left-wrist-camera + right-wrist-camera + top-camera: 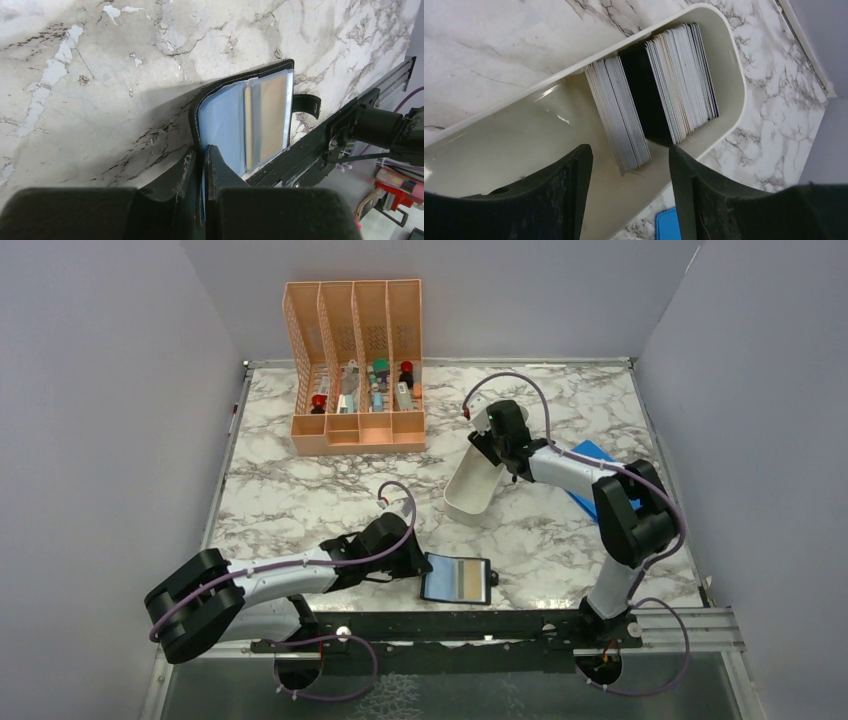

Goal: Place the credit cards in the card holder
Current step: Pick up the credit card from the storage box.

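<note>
Open holder (457,578) flat near front edge of marble table (290,500), blue and tan showing inside. Left gripper (418,565) at its left edge, touching. Right gripper (488,448) over far end of white tray (470,495). Peach organizer (357,370) at back. Blue sheet (597,454) under right arm.

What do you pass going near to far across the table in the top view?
card holder → white tray → peach organizer. The blue sheet is left out because it lies level with the tray.
</note>
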You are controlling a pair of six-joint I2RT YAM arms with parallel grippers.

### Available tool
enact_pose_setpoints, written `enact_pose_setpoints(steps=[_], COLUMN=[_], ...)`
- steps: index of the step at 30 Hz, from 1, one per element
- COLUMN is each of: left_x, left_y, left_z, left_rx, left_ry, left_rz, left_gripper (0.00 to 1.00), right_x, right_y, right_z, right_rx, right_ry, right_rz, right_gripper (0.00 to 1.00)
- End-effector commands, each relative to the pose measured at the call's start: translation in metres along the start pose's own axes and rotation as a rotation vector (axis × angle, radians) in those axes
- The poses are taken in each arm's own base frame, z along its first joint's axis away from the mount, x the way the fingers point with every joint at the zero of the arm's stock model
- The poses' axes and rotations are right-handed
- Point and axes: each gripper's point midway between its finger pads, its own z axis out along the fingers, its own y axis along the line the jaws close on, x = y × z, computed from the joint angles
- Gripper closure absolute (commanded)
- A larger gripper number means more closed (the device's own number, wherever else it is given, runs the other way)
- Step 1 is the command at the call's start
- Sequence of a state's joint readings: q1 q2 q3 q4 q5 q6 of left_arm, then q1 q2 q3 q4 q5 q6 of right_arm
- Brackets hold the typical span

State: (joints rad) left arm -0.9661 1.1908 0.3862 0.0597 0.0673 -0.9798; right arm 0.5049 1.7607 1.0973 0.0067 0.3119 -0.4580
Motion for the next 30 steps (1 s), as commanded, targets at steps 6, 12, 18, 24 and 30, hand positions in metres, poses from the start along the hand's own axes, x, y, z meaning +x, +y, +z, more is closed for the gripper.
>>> enact_pose_setpoints(steps=[6, 12, 18, 24, 30], left_x=[-0.004, -0.002, -0.004, -0.004, -0.004], left_y=[-0.011, -0.010, -0.010, -0.009, -0.009], left_z=[-0.011, -0.012, -0.014, -0.015, -0.015], left_rx=[0.062, 0.058, 0.055, 0.053, 0.054], left_ry=[-0.029, -0.026, -0.032, -0.038, -0.035], left_rz=[-0.017, -0.018, -0.017, -0.020, -0.024], left_gripper=[0.89, 0.89, 0.88, 0.88, 0.88], right_x=[-0.018, -0.010, -0.006, -0.022, -0.030], right_y=[0.009, -0.014, -0.020, -0.034, -0.037], right_z=[0.027, 0.040, 0.044, 0.034, 0.030], right_rx=[-0.070, 0.088, 0.134, 0.181, 0.172], right_ry=[-0.061, -0.025, -0.005, -0.047, -0.073], right_rz=[-0.156, -0.216, -0.240, -0.216, -0.202], right_gripper=[0.38, 0.39, 0.44, 0.52, 0.58])
